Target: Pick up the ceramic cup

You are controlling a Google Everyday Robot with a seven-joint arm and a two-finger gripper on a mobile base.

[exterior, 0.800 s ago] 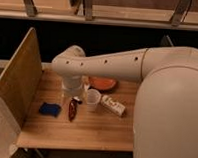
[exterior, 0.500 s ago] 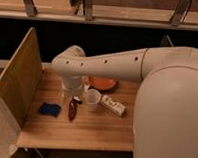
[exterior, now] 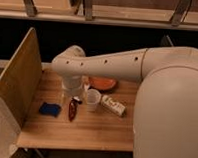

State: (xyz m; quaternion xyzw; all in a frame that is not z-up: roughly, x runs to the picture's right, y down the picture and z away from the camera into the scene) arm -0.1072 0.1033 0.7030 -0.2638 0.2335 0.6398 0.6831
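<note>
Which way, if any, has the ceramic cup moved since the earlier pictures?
No. The ceramic cup sits unchanged beside the white carton, in front of the orange dish. The gripper hangs on the cup's side away from the carton.

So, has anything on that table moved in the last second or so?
Nothing has visibly changed. The pincer hangs where it was, just beside the white cup, on the side toward the wooden panel. The cup stands untouched on the table. The orange dish, white carton, blue sponge and dark red packet lie as before.
</note>
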